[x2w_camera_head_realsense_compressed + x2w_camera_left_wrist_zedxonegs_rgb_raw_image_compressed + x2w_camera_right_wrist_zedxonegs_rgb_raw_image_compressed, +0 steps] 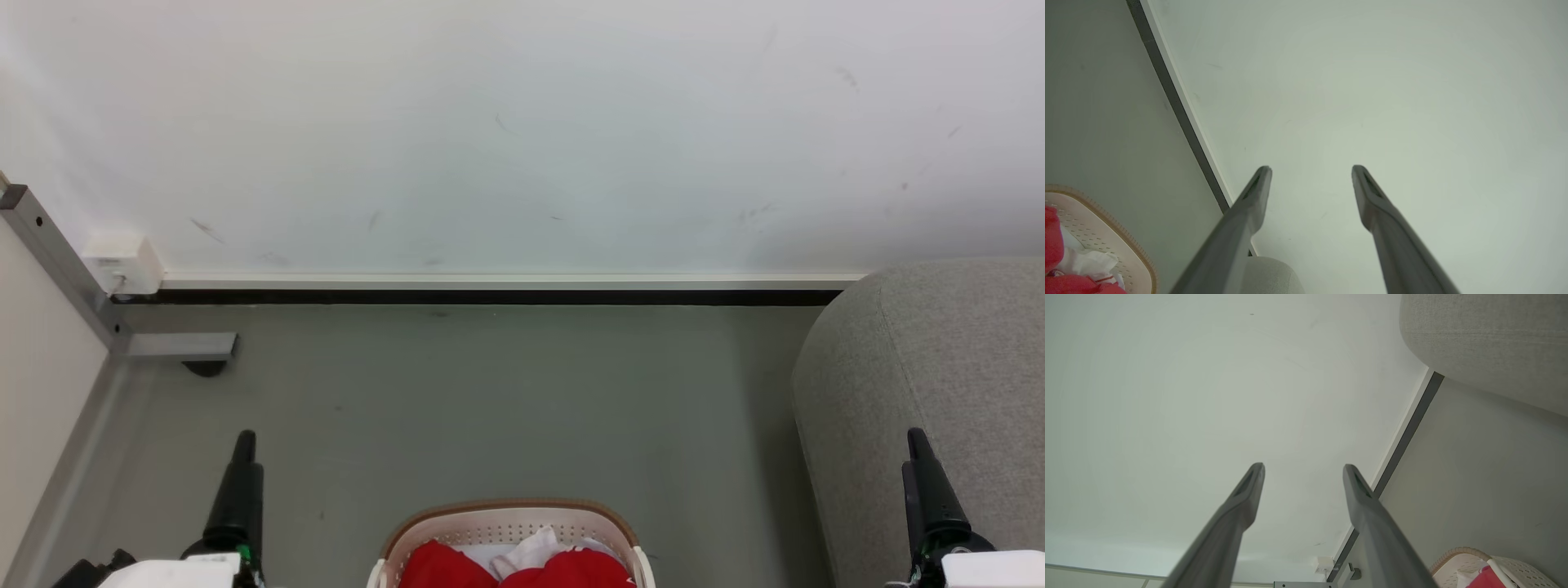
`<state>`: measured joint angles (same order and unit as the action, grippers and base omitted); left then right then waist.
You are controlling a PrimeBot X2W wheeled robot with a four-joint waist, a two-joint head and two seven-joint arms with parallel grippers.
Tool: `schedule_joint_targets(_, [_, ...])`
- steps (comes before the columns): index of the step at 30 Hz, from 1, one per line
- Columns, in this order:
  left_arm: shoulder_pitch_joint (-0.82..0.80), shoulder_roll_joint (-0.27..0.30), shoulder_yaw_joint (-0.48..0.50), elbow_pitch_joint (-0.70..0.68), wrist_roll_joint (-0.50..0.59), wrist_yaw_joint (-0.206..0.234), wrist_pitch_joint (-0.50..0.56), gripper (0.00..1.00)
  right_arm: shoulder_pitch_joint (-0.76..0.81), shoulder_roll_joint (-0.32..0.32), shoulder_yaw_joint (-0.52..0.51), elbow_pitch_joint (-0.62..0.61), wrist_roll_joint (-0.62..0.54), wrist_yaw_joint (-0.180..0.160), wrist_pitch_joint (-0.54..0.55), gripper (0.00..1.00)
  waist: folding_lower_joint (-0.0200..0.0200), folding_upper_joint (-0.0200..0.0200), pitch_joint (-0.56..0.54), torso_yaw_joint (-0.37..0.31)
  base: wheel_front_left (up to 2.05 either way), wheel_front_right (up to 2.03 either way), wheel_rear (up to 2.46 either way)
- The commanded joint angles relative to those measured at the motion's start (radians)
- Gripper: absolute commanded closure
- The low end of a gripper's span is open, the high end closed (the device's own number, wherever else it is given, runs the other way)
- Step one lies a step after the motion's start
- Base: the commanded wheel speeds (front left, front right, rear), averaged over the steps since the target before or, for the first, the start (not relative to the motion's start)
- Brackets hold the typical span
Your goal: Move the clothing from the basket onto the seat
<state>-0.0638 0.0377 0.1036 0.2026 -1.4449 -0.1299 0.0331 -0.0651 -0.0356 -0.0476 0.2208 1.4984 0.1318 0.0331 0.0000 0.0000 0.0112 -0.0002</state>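
The cream basket (510, 523) with a brown rim stands on the floor at the bottom middle of the head view, holding red clothing (441, 565) with some white fabric. The grey seat (939, 367) rises at the right. My left gripper (244, 441) is left of the basket and my right gripper (916, 437) is in front of the seat's side. The left wrist view has my left gripper (1311, 169) open and empty against the wall, with the basket (1126, 245) and clothing (1053, 241) at its lower left. My right gripper (1303, 467) is open and empty, with the seat (1486, 343) at upper right and the basket (1527, 571) at lower right.
A white wall with a dark baseboard (490, 296) runs behind the grey floor (490, 392). A metal frame foot (175, 345) and a pale panel stand at the left, with a small white box (122, 261) on the wall.
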Motion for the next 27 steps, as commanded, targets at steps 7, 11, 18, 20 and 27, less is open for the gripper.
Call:
schedule_joint_targets(7, [-0.015,0.008,-0.009,-0.062,0.175,0.014,-0.037,0.00,-0.024,-0.011,0.016,-0.071,-0.158,0.000,-0.036,0.00,0.0000,0.0000,0.001,-0.002,0.00,0.00,0.00])
schedule_joint_targets(11, [-0.007,0.008,-0.022,-0.084,0.269,0.026,-0.052,0.00,-0.021,-0.011,0.034,-0.092,-0.260,0.000,-0.052,0.00,0.0000,0.0000,0.002,-0.003,0.00,0.00,0.00])
schedule_joint_targets(18, [0.005,0.009,-0.037,-0.120,0.456,0.041,-0.079,0.00,-0.017,-0.012,0.057,-0.104,-0.408,-0.001,-0.079,0.00,0.0000,0.0000,0.004,-0.002,0.00,0.00,0.00])
schedule_joint_targets(20, [0.008,0.010,-0.040,-0.129,0.500,0.045,-0.087,0.00,-0.018,-0.012,0.063,-0.104,-0.457,-0.001,-0.086,0.00,0.0000,0.0000,0.005,-0.002,0.00,0.00,0.00])
schedule_joint_targets(27, [0.016,0.010,-0.052,-0.154,0.599,0.061,-0.109,0.00,-0.021,-0.014,0.082,-0.106,-0.616,-0.001,-0.110,0.00,0.0000,0.0000,0.007,-0.002,0.00,0.00,0.00])
